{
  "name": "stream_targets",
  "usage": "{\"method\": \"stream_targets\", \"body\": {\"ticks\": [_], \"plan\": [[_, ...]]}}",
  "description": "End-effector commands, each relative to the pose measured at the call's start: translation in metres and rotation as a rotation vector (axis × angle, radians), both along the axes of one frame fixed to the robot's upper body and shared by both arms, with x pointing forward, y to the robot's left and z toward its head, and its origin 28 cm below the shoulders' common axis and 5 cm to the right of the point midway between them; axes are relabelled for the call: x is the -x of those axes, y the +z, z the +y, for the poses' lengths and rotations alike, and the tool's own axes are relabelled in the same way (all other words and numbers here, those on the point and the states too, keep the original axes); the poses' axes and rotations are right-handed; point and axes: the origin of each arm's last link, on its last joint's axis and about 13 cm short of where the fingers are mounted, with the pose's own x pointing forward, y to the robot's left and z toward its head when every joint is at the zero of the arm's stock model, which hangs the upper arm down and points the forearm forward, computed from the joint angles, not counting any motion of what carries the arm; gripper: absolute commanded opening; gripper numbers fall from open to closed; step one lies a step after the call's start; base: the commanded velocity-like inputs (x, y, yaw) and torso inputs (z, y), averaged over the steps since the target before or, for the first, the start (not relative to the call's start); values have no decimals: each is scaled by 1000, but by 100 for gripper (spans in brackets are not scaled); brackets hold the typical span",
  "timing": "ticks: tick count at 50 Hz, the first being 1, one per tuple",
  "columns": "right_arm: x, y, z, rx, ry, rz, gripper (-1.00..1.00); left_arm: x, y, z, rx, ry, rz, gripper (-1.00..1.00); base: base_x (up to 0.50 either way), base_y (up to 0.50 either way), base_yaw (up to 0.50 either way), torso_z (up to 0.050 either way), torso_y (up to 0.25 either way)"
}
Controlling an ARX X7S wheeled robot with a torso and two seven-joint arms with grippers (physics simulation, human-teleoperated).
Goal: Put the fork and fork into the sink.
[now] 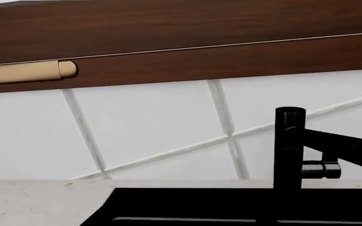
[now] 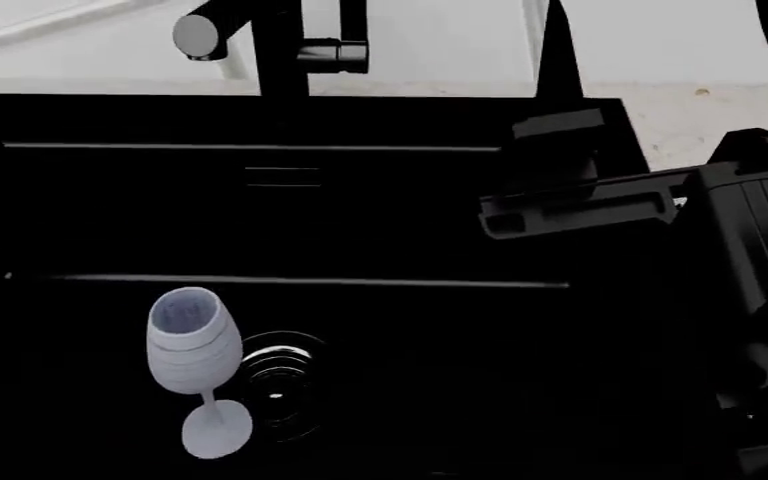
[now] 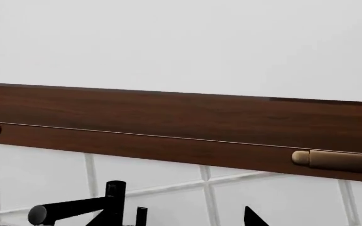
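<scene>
Right tool (image 2: 544, 190) hung over the sink (image 2: 398, 340) — whether it held a fork could not be told — so the next move called for finding one.

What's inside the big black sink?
A wine glass stands in the sink, beside the shiny drain. No fork shows; the basin is black and the robot's arm covers its right side.

Flat, even light; sharp renders; black sink (image 2: 117, 210) swallows detail.

wine glass (image 2: 195, 360) beside drain (image 2: 277, 385), tap (image 2: 277, 45) overhanging sink (image 2: 357, 215)
</scene>
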Motion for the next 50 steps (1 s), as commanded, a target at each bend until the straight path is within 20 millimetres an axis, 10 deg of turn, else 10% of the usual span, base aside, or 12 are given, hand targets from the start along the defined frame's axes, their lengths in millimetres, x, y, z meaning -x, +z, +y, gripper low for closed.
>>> {"method": "stream_targets", "body": {"ticks": [1,50], "plan": [[1,0,0,-10,2,-6,100,1,1,0,1,1,-2,100,453,215,0,0,0],[4,-6,-7,-63,-2,-5,100,28,17,12,-32,102,7,100,46,94,0,0,0]]}}
